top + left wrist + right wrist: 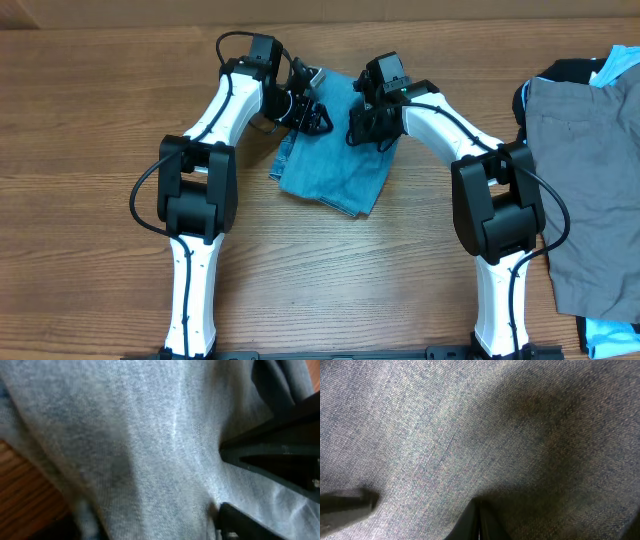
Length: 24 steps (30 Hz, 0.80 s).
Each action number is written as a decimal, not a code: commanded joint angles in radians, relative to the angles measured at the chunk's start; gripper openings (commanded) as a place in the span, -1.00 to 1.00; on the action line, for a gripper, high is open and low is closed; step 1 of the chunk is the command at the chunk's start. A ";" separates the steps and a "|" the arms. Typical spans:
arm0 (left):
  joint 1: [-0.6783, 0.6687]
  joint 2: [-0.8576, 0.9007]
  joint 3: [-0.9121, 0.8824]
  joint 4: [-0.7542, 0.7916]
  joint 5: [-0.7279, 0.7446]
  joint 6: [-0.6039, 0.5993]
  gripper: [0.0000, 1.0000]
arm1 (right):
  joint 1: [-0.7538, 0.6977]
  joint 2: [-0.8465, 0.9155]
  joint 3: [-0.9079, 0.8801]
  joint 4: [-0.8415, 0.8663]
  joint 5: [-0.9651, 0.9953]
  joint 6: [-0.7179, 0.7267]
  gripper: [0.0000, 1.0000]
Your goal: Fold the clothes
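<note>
Jeans point(335, 175) sit in a rough folded bundle around the middle of the table point(90, 230), between the two arms. The closest corner points back toward the robot and lies flat on the wood.

Further up, both arms reach in over the far half of the denim. The left gripper point(318, 120) is down on the bundle's far left edge. In its wrist view the fingers point(280, 455) stand a bit apart and press into the cloth, with denim bulging between them. Honestly can't tell if it's pinching anything or just sitting there. The right gripper point(360, 130) is planted just beside it on the top of the bundle, jaws closed. Its wrist cam is wall-to-wall denim weave, so no idea if any cloth is caught in there.

Off at the right edge, well apart from the jeans, is the rest of the pile. Grey trousers point(590, 190) are spread on top, with a pale-blue garment point(605, 337) poking out at the near end. A black garment point(560, 72) shows at the far end.
</note>
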 commanded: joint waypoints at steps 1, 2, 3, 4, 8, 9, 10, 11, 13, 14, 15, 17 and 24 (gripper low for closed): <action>-0.064 0.029 -0.048 -0.011 0.027 -0.006 0.11 | 0.012 0.045 -0.038 0.006 0.000 0.003 -0.92; -0.069 0.029 -0.048 -0.009 0.027 -0.023 0.07 | 0.012 0.045 -0.038 0.006 0.000 0.003 -0.92; -0.072 0.029 -0.048 -0.009 0.027 -0.031 0.04 | 0.012 0.045 -0.038 0.006 0.000 0.003 -0.92; -0.079 0.029 -0.048 -0.011 0.027 -0.034 0.03 | 0.012 0.045 -0.038 0.007 0.000 0.003 -0.92; -0.101 0.029 -0.048 0.003 0.017 -0.034 -0.92 | 0.012 0.040 -0.028 0.010 0.000 0.003 -0.92; -0.100 0.029 -0.045 0.005 0.010 -0.034 -0.92 | 0.009 0.032 -0.014 0.006 0.000 0.003 -0.92; -0.100 0.029 -0.034 0.001 -0.001 -0.034 -0.92 | 0.002 0.013 0.010 -0.006 0.000 0.002 -0.92; -0.095 0.029 -0.023 -0.004 -0.004 -0.034 -0.92 | -0.005 -0.010 0.033 -0.016 0.000 -0.001 -0.92; -0.070 0.025 0.046 -0.061 -0.004 -0.034 -0.92 | -0.039 -0.113 0.102 -0.048 0.000 0.000 -0.92; -0.059 0.024 0.083 -0.093 -0.007 -0.034 -0.92 | -0.055 -0.157 0.122 -0.065 0.000 0.001 -0.92; -0.047 0.023 0.126 -0.127 -0.015 -0.034 -0.92 | -0.072 -0.201 0.138 -0.087 0.000 0.005 -0.92; -0.030 0.023 0.208 -0.194 -0.030 -0.033 -0.92 | -0.108 -0.280 0.149 -0.127 0.000 0.021 -0.92; 0.029 0.023 0.369 -0.274 -0.029 -0.033 -0.92 | -0.266 -0.439 0.149 -0.319 0.057 0.022 -0.89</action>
